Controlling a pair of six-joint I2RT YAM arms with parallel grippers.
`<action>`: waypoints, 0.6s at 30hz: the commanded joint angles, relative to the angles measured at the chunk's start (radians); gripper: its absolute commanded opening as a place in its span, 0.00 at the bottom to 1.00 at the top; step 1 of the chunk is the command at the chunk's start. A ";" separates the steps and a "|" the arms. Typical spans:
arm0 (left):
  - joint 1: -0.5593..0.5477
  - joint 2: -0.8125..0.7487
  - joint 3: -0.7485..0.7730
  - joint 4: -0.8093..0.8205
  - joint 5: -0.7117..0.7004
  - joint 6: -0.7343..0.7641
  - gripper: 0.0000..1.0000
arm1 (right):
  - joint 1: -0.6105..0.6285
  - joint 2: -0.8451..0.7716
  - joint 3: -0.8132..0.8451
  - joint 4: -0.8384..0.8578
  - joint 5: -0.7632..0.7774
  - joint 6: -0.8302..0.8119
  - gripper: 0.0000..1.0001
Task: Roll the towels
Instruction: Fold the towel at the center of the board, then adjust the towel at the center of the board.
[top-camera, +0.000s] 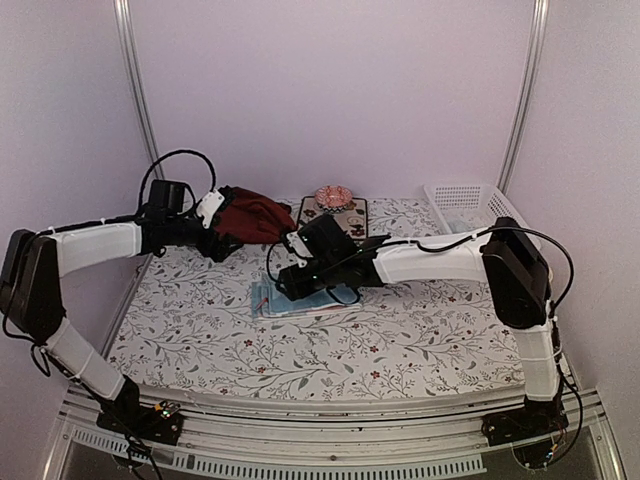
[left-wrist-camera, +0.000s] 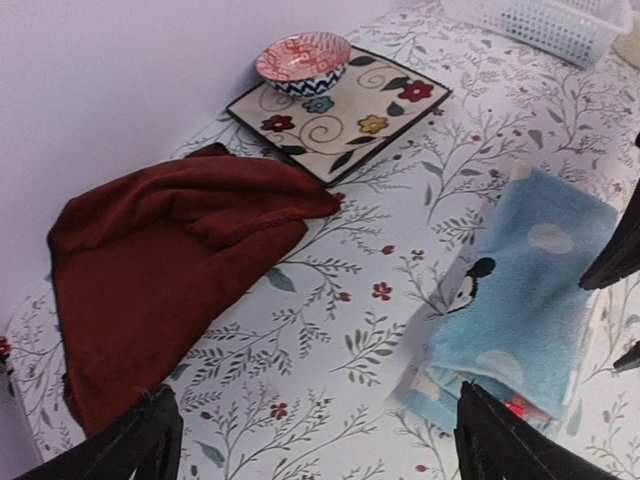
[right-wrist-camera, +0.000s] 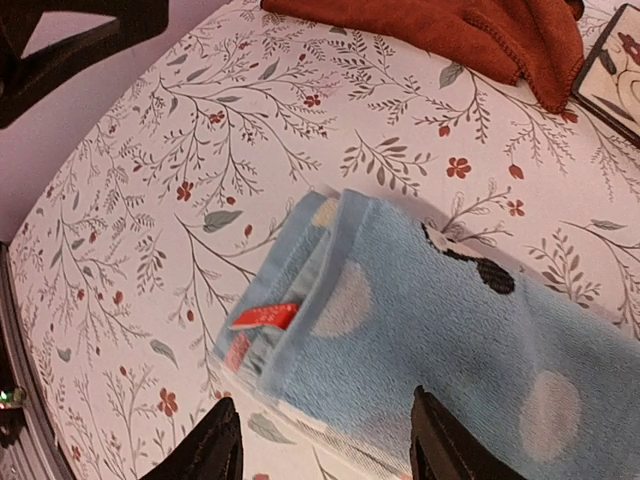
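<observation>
A light blue towel (top-camera: 300, 298) with white dots and a mouse print lies folded near the table's middle; it also shows in the left wrist view (left-wrist-camera: 530, 290) and the right wrist view (right-wrist-camera: 450, 340), with a red tag at its edge. A dark red towel (top-camera: 255, 215) lies crumpled at the back left, also seen in the left wrist view (left-wrist-camera: 160, 270) and the right wrist view (right-wrist-camera: 450, 25). My right gripper (right-wrist-camera: 325, 450) is open just above the blue towel's near edge. My left gripper (left-wrist-camera: 315, 445) is open and empty over the covering, between the two towels.
A square floral mat (top-camera: 335, 212) with a small patterned bowl (top-camera: 333, 196) sits at the back centre. A white plastic basket (top-camera: 470, 205) stands at the back right. The white floral covering (top-camera: 420, 340) spans the table. Walls enclose the back and sides.
</observation>
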 joint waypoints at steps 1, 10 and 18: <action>0.007 0.104 0.088 -0.200 0.277 -0.121 0.94 | -0.041 -0.173 -0.123 -0.030 0.068 0.021 0.61; 0.008 0.309 0.236 -0.273 0.437 -0.239 0.86 | -0.154 -0.396 -0.405 -0.007 0.070 0.058 0.88; 0.000 0.394 0.290 -0.284 0.452 -0.289 0.78 | -0.159 -0.397 -0.459 0.008 0.118 0.020 0.90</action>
